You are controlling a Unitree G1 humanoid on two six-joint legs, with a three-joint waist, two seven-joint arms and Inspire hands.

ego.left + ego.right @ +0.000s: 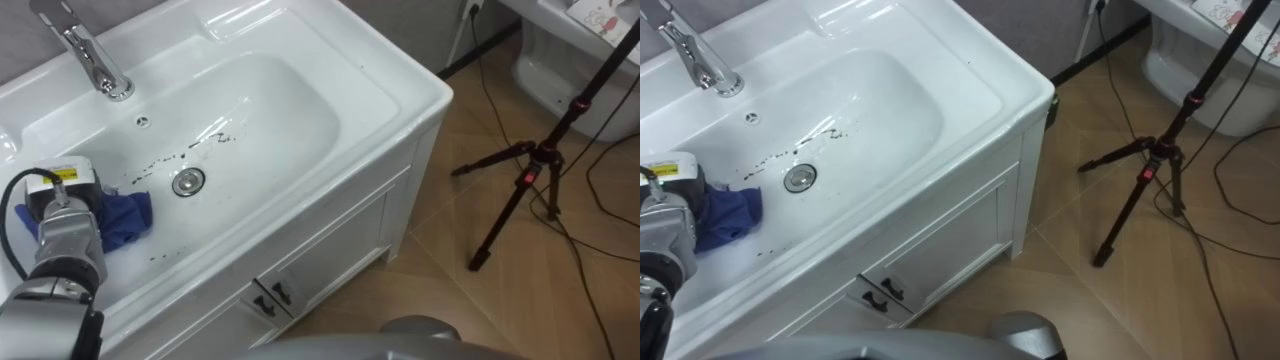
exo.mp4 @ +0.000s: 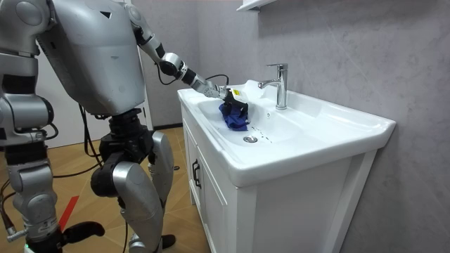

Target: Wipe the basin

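Note:
The white basin [image 1: 330,75] is set in a white cabinet, with a chrome drain [image 1: 188,181] in its bowl. Dark specks [image 1: 215,138] trail across the bowl from near the drain toward the middle. My left hand [image 1: 62,200] reaches into the bowl's left part, curled on a crumpled blue cloth [image 1: 125,222] that rests on the bowl floor left of the drain. In the room view the same left hand [image 2: 232,95] sits over the blue cloth [image 2: 235,118]. My right hand [image 2: 41,235] hangs low by my side at the room view's left.
A chrome faucet [image 1: 95,60] stands at the basin's back left. The cabinet doors carry dark handles [image 1: 272,297]. On the wooden floor to the right stands a black tripod [image 1: 530,170] with cables, and a white fixture [image 1: 560,70] behind it. I stand close at the cabinet's front.

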